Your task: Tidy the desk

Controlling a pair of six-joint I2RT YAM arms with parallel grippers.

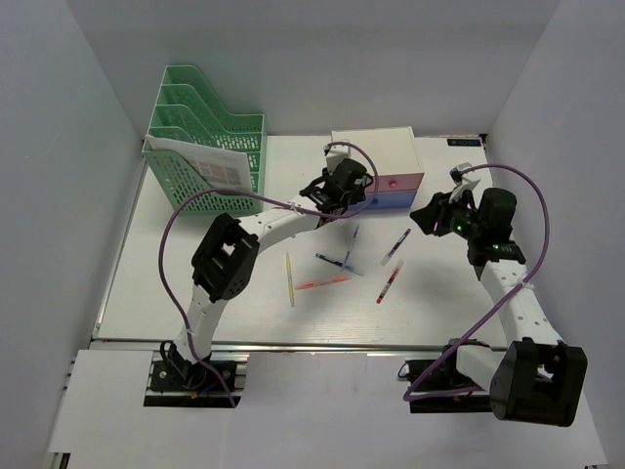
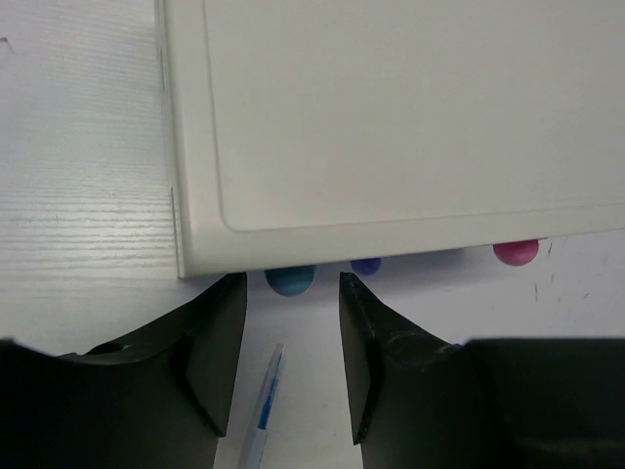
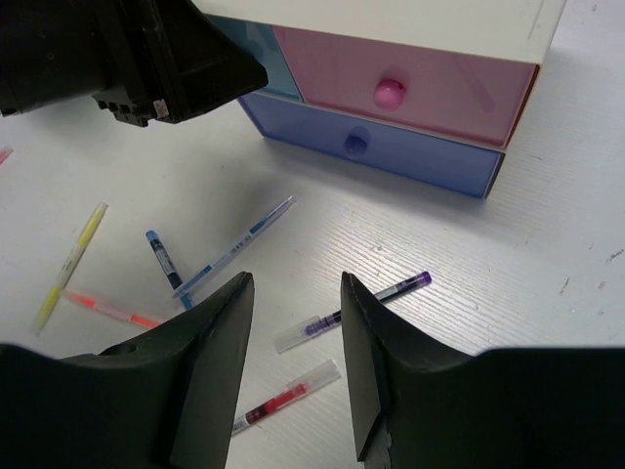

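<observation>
Pens (image 3: 234, 244) lie scattered below the spread right gripper (image 3: 295, 293); spread left gripper (image 2: 291, 305) faces the drawer box (image 2: 391, 117) edge.

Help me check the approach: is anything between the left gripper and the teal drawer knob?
Nothing visible: the teal knob sits straight ahead of the open left gripper; a blue pen lies underneath.

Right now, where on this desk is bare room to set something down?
Bare desk: in front of the green file rack, left of the left arm; also the strip between pens and front rail. Crowded: before the drawer box, among scattered pens.
</observation>
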